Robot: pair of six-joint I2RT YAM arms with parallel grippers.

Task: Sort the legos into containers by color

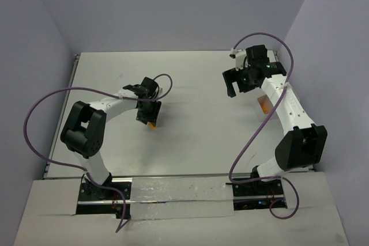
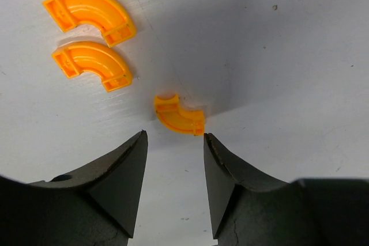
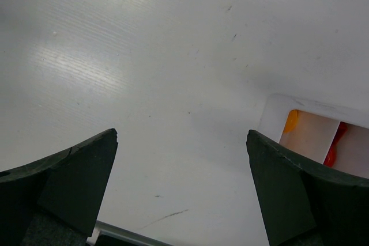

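Hanging low over the tabletop (image 2: 288, 56), your left gripper (image 2: 175, 135) is part way open, likely so the orange lego (image 2: 180, 116) at 12 o'clock fits between, while your right gripper (image 3: 181, 133) hangs wide and empty, the container (image 3: 277, 113) at 4 o'clock.

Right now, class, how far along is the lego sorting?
Done: an orange piece and a red piece lie in the containers. In hand: nothing; the open left hand hovers over the nearest orange lego. Left: all three orange legos on the table.
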